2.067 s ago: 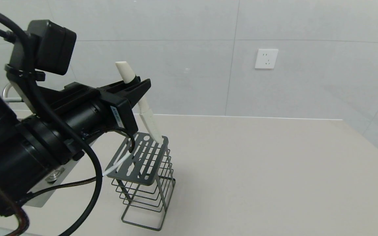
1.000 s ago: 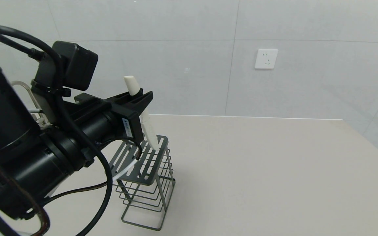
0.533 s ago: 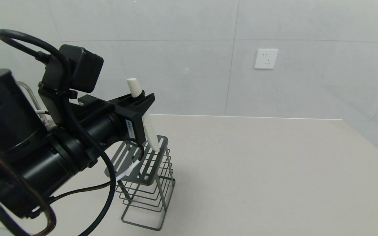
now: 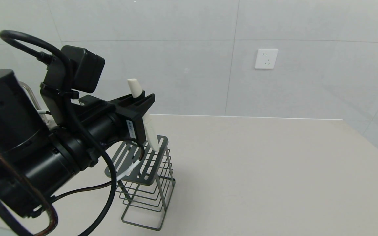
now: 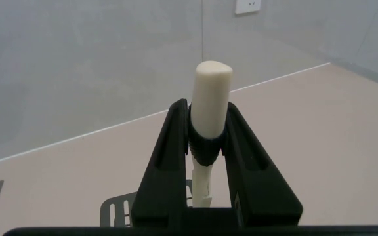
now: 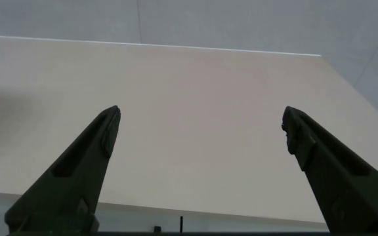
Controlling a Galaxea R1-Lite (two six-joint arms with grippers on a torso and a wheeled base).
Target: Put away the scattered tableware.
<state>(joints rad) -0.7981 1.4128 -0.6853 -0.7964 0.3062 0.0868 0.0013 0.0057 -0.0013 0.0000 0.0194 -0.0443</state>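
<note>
My left gripper [image 4: 140, 97] is shut on a cream-white utensil [image 4: 134, 87], held upright by its handle [image 5: 211, 92]. The utensil's lower part [image 4: 151, 137] reaches down to the slotted top of a dark grey wire rack [image 4: 144, 178] that stands on the beige counter [image 4: 258, 170]. Whether the tip sits inside a slot is hidden. My right gripper [image 6: 199, 164] is open, its two dark fingers [image 6: 71, 177] spread wide above bare counter, with nothing between them.
A grey tiled wall with a white socket [image 4: 266, 58] runs behind the counter. A metal faucet arch [image 4: 31, 95] shows at the far left behind the arm. Open counter stretches to the right of the rack.
The left arm has come down and slightly forward over the rack, lowering the utensil so that less of it stands above the slotted top. In the last half second it hardly moved.
</note>
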